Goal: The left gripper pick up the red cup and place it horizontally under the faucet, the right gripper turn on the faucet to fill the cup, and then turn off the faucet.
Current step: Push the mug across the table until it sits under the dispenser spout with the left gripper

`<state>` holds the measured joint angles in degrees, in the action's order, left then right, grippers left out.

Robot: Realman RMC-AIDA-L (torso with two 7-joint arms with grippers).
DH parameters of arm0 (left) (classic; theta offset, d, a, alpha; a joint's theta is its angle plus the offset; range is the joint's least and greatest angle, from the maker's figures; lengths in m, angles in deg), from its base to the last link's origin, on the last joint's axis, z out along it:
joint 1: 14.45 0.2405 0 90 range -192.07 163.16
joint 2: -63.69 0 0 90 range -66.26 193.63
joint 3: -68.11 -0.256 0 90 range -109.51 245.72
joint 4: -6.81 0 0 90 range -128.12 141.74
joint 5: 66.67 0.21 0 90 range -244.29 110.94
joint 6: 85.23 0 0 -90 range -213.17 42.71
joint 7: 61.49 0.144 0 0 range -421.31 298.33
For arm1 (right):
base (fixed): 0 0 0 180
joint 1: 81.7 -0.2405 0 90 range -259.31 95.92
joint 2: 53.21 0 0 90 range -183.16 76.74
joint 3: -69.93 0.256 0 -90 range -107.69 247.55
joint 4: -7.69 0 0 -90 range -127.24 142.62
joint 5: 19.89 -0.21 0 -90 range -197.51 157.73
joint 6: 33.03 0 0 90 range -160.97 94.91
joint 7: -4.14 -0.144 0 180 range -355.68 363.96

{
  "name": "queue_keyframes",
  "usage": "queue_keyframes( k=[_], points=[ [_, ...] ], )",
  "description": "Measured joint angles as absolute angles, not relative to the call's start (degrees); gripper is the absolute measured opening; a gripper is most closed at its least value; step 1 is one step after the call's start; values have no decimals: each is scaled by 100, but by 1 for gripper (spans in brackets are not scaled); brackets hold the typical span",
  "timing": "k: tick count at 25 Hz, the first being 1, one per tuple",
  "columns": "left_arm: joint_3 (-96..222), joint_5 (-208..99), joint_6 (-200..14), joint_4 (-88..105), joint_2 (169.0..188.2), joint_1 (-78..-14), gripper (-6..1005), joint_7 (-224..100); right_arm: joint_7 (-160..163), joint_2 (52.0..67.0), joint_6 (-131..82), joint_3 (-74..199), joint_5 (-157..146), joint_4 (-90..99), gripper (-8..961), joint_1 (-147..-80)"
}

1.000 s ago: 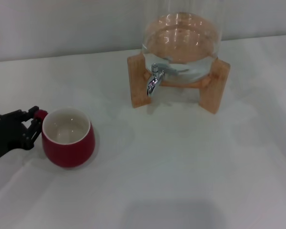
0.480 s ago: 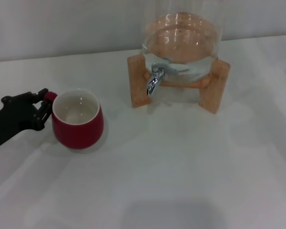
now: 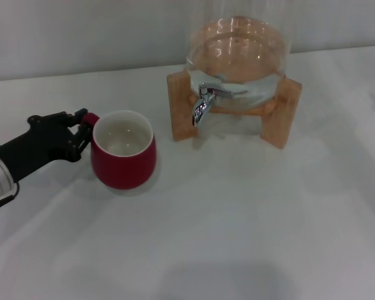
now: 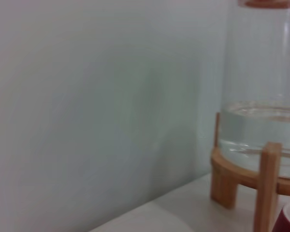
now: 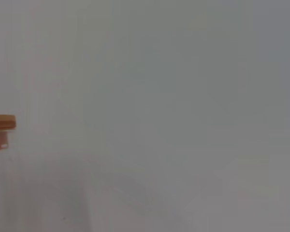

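The left gripper (image 3: pixel 81 128) had its black fingers clamped on the small handle of the red cup (image 3: pixel 124 159), pinched tight with nothing else in its grasp. The cup was held upright, mouth up, white inside showing, just above the white table (image 3: pixel 237 225). It was to the left of the faucet (image 3: pixel 203 103) and nearer the robot, apart from it, not under the spout. The faucet pointed down from the glass jar (image 3: pixel 240 56) on its wooden stand (image 3: pixel 181 106). In the left wrist view, a sliver of the cup's rim showed beside a stand leg. The right gripper was nowhere in view.
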<state>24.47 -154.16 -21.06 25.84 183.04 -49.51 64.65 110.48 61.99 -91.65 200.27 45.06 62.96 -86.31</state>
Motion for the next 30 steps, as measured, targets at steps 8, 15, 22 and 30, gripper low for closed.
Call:
queue_keyframes(
  k=[8,15,22,30],
  points=[
    [1823,-15442,-2312,2573,18311,-5253,192,6015,11072,6201,-9218,20027,4506,6297,631,-8642],
    [1648,-15402,-2371,2600,18303,-5407,191,5670,11083,6202,-9272,20027,4506,6297,631,-8645],
    [1232,-15401,-2630,2605,18309,-5489,191,5548,11098,6201,-9280,20027,4506,6289,631,-8644],
    [1102,-15402,-2720,2583,18317,-5479,191,5487,11107,6201,-9280,20027,4506,6280,631,-8637]
  ],
)
